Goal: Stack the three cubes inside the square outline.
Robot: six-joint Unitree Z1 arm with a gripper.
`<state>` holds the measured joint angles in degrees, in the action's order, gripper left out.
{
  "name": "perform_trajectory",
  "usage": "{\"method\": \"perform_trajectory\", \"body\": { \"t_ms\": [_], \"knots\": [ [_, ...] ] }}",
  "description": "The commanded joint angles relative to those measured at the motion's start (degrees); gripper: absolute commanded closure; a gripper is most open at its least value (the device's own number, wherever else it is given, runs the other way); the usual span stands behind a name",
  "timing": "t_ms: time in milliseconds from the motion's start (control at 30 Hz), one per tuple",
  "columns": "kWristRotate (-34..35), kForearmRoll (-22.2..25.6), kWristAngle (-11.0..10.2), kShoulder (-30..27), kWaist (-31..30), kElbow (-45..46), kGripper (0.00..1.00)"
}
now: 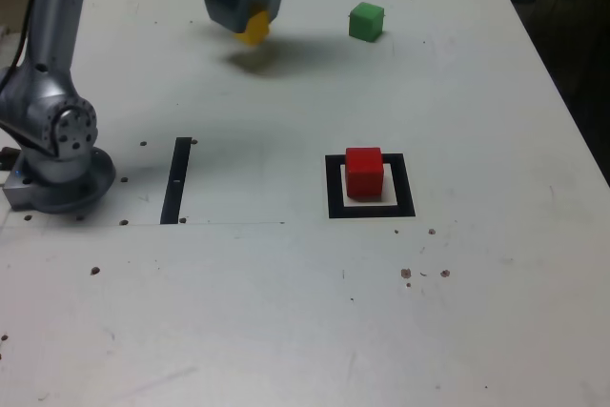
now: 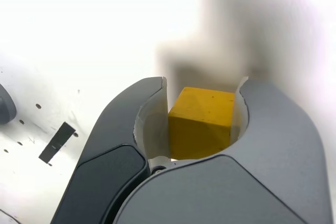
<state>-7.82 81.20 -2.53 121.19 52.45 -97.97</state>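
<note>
White table (image 1: 477,312), broad and pale, speckled with small dark holes. Grey arm (image 1: 52,92) at the exterior view's left: round base on the tabletop, a link rising out of the frame, the head coming back down into view at the top. Gripper (image 1: 253,26) hanging above the far part of the table, clear of the surface, a soft shadow under it. Jaws closed tight on the yellow cube (image 2: 202,121), clamped on two opposite faces, one corner poking out below the head in the exterior view. Narrow black strip (image 1: 176,180) flat on the table near the base. Square outline (image 1: 372,207) right of centre in the exterior view, red cube (image 1: 363,172) sitting inside it on the pale centre. Green cube (image 1: 366,22) alone near the far edge, just to the exterior view's right of the gripper, well apart from the outline.
</note>
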Motion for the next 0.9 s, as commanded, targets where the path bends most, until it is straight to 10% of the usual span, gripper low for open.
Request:
{"method": "perform_trajectory", "body": {
  "t_ms": [0, 867],
  "knots": [
    [-0.64, 0.1, -0.17, -0.7, -1.19, 0.24, 0.7],
    [-2.7, 4.52, -1.0, -5.72, -18.81, 0.48, 0.7]
  ]
}}
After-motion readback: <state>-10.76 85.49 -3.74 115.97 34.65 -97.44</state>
